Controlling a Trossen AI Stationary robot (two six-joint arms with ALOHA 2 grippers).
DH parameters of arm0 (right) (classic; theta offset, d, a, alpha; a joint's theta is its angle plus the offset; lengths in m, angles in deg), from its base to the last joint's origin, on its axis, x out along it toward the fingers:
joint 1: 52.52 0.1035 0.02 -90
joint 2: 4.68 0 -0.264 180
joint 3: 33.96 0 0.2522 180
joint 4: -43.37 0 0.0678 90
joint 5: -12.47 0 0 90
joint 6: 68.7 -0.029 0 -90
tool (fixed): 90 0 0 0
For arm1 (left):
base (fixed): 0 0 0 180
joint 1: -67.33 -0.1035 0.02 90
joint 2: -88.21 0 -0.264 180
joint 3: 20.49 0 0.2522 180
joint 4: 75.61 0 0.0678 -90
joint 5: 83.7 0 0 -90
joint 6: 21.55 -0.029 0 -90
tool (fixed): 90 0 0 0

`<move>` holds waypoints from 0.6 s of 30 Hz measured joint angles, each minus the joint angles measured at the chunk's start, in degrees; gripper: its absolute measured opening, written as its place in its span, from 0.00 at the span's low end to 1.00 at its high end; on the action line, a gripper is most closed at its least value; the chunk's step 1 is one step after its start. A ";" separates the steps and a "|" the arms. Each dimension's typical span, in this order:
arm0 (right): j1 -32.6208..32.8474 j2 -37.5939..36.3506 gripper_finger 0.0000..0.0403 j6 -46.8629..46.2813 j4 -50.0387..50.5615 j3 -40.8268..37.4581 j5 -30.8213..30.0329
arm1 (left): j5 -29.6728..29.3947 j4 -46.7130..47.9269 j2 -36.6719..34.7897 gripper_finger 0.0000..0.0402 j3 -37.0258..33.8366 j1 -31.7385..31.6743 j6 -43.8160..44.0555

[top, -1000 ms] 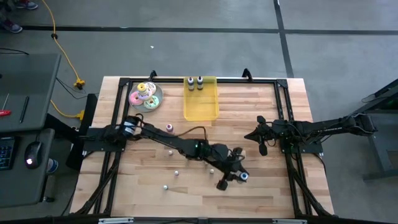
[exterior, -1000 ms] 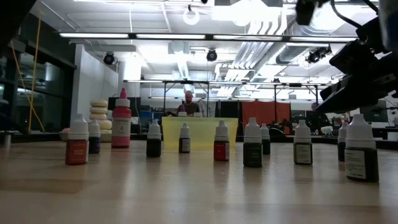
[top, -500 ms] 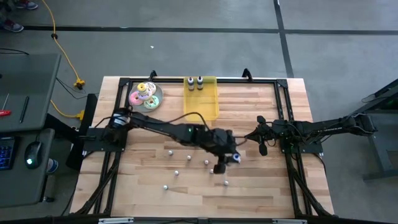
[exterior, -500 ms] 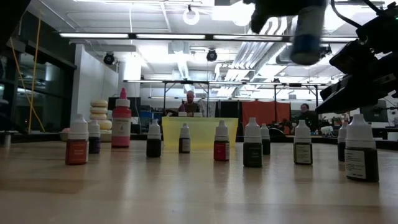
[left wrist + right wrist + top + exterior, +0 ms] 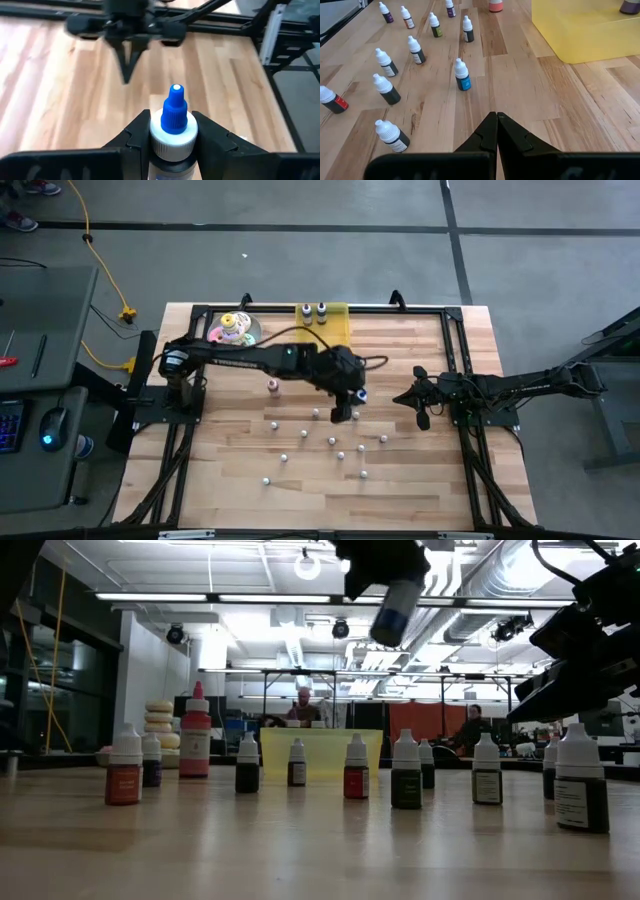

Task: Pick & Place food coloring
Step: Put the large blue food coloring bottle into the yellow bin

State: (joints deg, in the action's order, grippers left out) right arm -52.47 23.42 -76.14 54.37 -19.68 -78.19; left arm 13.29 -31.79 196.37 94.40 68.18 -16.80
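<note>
Left end effector (image 5: 172, 142) is clamped on a food coloring bottle (image 5: 174, 127): blue dropper tip, white collar, one finger on each side. It's held in the air above the counter (image 5: 420, 480), a bit right of centre and just near of the yellow tray (image 5: 323, 350). In the low view the bottle (image 5: 393, 612) hangs tilted high above the standing row.

Right end effector (image 5: 496, 131) is closed on nothing, fingers pressed together, parked over the right side of the counter, pointing left toward the centre. Same unit shows in the left wrist view, beyond the held bottle.

Loose bottles (image 5: 332, 440) stand scattered on the near-centre part of the counter, well apart from each other. Right wrist view shows them upright: one blue-bodied (image 5: 462, 76), one red (image 5: 332, 99), several dark. One taller pink bottle (image 5: 272, 386) stands left of the left end effector.

Yellow tray sits at the far edge, centre; two white-capped bottles (image 5: 314, 313) are inside it at its far end.

Plate of donuts (image 5: 232, 330) is at the far left, just left of the tray.

Low view: a person (image 5: 302, 705) sits in the room behind the tray, another person (image 5: 470, 728) farther right.
</note>
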 joint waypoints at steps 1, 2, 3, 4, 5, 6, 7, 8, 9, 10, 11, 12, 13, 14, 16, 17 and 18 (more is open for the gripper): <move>-0.01 0.01 0.00 0.00 -0.02 0.00 0.00 | 0.02 0.20 -0.41 0.25 -0.55 -0.75 -0.03; -0.02 0.01 0.00 0.00 -0.02 0.01 -0.01 | 0.11 0.28 -0.92 0.25 -1.45 -1.59 0.01; -0.02 0.00 0.00 0.00 0.00 0.02 0.00 | 0.17 0.10 -1.54 0.25 -2.55 -2.47 0.03; 0.00 0.02 0.00 0.02 -0.02 0.02 0.00 | 0.15 -0.09 -2.18 0.25 -3.64 -3.41 0.05; -0.01 0.01 0.00 0.00 -0.01 0.00 -0.01 | 0.15 -0.61 -2.83 0.25 -5.00 -4.39 0.06; -0.02 0.02 0.00 0.00 0.00 0.02 0.00 | 0.15 -1.39 -3.49 0.25 -6.50 -5.32 0.20; 0.00 0.01 0.00 0.00 -0.02 0.01 -0.02 | 0.21 -2.37 -4.13 0.25 -8.20 -6.31 0.58; 0.00 0.01 0.00 0.00 -0.02 0.02 -0.01 | 0.42 -3.63 -4.83 0.25 -10.11 -7.30 1.21; -0.01 0.01 0.00 0.00 0.00 0.02 -0.01 | 0.64 -5.06 -5.44 0.25 -12.12 -8.26 2.14; -0.01 0.00 0.00 0.00 -0.01 0.02 -0.01 | 0.82 -7.13 -6.07 0.25 -14.26 -9.16 3.37; -0.01 0.01 0.00 0.00 -0.02 0.02 -0.01 | 0.80 -9.71 -6.71 0.25 -16.48 -10.09 4.82; -0.02 0.00 0.00 0.00 0.00 0.02 0.00 | 0.84 -12.24 -7.34 0.25 -18.63 -11.04 6.22; 0.00 0.02 0.00 0.00 0.00 0.00 0.00 | 0.93 -15.03 -7.94 0.25 -20.85 -12.04 7.57; 0.00 0.02 0.00 0.00 0.00 0.00 0.00 | 1.06 -17.70 -8.38 0.25 -22.91 -12.92 8.56; -0.01 0.02 0.00 0.00 -0.01 0.02 0.00 | 0.29 -22.44 -8.88 0.25 -26.42 -14.67 9.05; -0.01 0.00 0.00 0.00 0.00 0.02 0.00 | -0.54 -24.31 -9.05 0.25 -27.76 -15.47 9.01; 0.00 0.00 0.00 0.00 -0.02 0.00 0.00 | -1.63 -25.75 -9.15 0.25 -28.71 -16.32 8.89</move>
State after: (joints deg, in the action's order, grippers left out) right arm -52.47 23.42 -76.14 54.35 -19.68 -78.19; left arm 11.66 -57.54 187.22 65.69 51.86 -7.91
